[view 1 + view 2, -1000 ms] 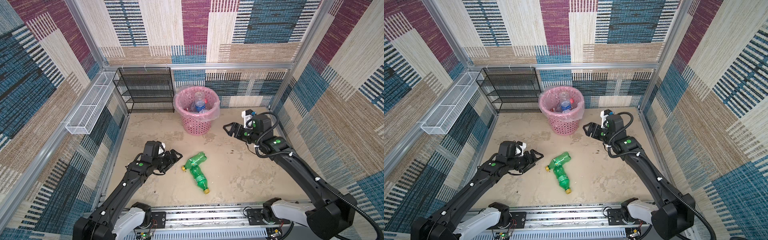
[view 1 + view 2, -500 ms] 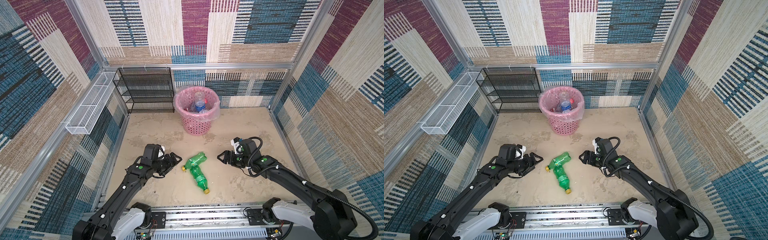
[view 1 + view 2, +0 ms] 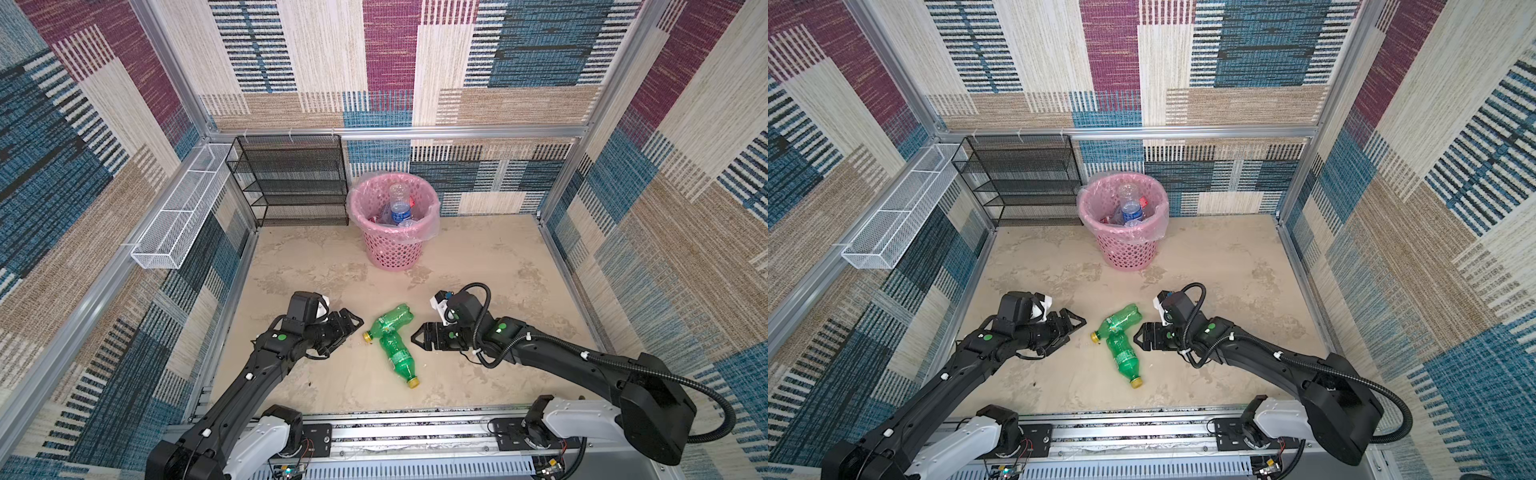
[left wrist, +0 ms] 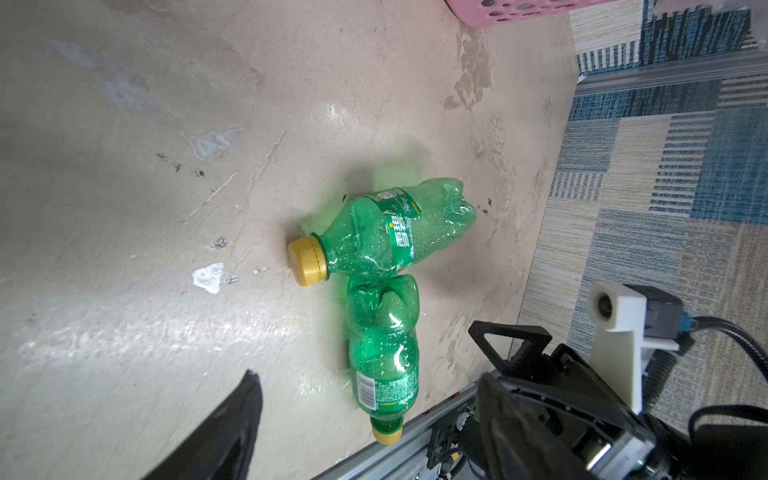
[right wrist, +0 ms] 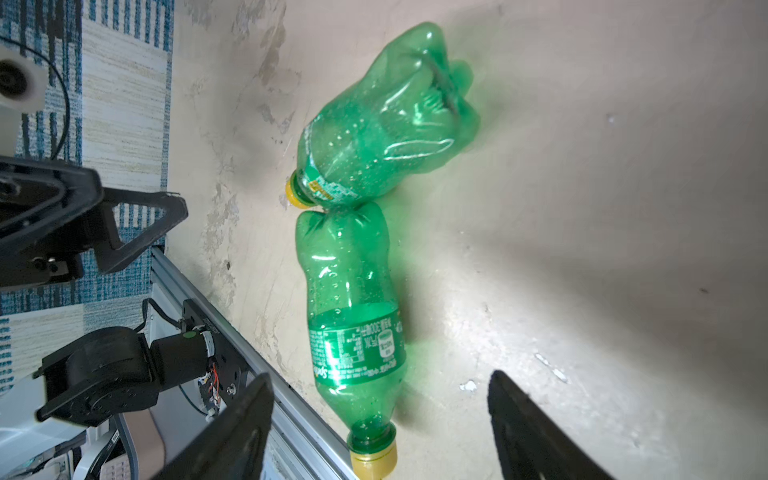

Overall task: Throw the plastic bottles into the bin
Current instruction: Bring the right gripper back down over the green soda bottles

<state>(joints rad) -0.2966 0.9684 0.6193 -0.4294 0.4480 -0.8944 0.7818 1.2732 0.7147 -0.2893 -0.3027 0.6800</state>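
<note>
Holding the left tool (image 3: 352,328) low over the counter (image 3: 498,266), jaws apart, nothing between them. Pointing it at the yellow cap of the bin-side green bottle (image 3: 392,322), just ahead, with that bottle's long axis running on toward the right tool (image 3: 417,337), base end nearer the latter. Holding the right tool's jaws apart and empty too, tips just beside the spot where the two bottles touch. Facing from there the rail-side green bottle (image 3: 400,358), long axis lying across the right tool's line of reach, cap end away toward the rail (image 3: 415,432). Leaving the bin (image 3: 390,249) well beyond both tools, with clear bottles (image 3: 400,208) already inside. Judging both tools about equally near: left suited to the bin-side bottle, right to the rail-side one. Differing from a second ago: having brought the right tool down from beside the bin to the bottles, barely shifting the left, leaving both green bottles unmoved.
</note>
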